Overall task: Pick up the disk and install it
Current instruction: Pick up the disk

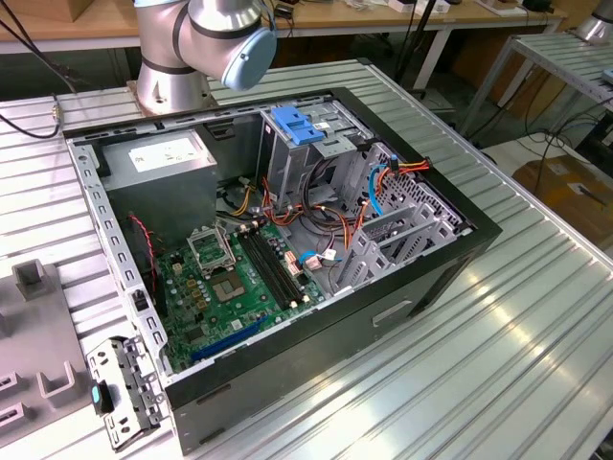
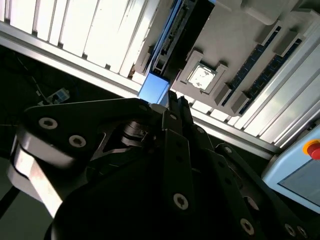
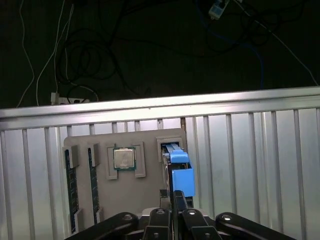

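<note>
Item 1, second wrist view. Gripper: black fingers drawn to a narrow gap, tips empty near the blue end rail of the disk. The disk stands on edge in a slot of a grey parts tray. The same tray holds a processor chip and memory modules. The tray rests on a slatted aluminium table. A pendant with a red button lies near.

Item 2, first wrist view. Gripper fingertips hover near the disk's blue rail. Processor and two memory modules are seated in neighbouring recesses of the tray. Cables lie on the dark floor beyond the table edge.

Item 3, exterior view. Open computer case on the table. Inside are a motherboard, a grey power supply and a metal drive cage with blue latch. Arm base stands behind the case.
</note>
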Controlling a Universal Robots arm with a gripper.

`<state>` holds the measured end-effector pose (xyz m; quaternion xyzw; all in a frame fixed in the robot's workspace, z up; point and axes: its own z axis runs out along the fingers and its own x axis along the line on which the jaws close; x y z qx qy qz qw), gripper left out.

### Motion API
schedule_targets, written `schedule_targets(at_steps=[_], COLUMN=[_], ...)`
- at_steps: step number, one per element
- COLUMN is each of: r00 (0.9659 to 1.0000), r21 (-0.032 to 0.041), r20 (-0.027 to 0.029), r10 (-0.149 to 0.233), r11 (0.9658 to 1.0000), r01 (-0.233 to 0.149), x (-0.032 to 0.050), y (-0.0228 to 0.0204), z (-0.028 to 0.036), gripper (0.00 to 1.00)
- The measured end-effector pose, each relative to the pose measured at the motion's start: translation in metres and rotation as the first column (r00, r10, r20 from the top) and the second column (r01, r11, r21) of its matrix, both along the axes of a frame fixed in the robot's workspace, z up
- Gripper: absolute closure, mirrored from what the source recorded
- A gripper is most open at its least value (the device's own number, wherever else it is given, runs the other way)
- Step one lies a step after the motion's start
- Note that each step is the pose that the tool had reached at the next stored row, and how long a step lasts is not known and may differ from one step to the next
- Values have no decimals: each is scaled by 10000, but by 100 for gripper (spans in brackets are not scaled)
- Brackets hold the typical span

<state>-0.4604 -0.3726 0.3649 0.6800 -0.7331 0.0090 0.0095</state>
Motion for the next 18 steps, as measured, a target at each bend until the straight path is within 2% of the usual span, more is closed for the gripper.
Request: schedule_targets(at_steps=[4, 5, 6, 11, 12, 15, 16, 18], r00=[10000, 10000, 10000, 10000, 10000, 10000, 10000, 10000], r21=[0, 1, 0, 0, 1, 0, 0, 0], r20=[0, 1, 0, 2, 4, 9, 14, 29], r10=[2, 2, 2, 3, 3, 17, 51, 67], r11=[10000, 10000, 10000, 10000, 10000, 10000, 10000, 10000], r01=[-2, -2, -2, -3, -3, -17, -51, -67], x=[0, 0, 0, 0, 0, -1, -1, -9], y=[0, 0, 0, 0, 0, 0, 0, 2], z=[0, 0, 0, 0, 0, -5, -10, -29], gripper=[82, 81, 75, 74, 67, 66, 60, 60])
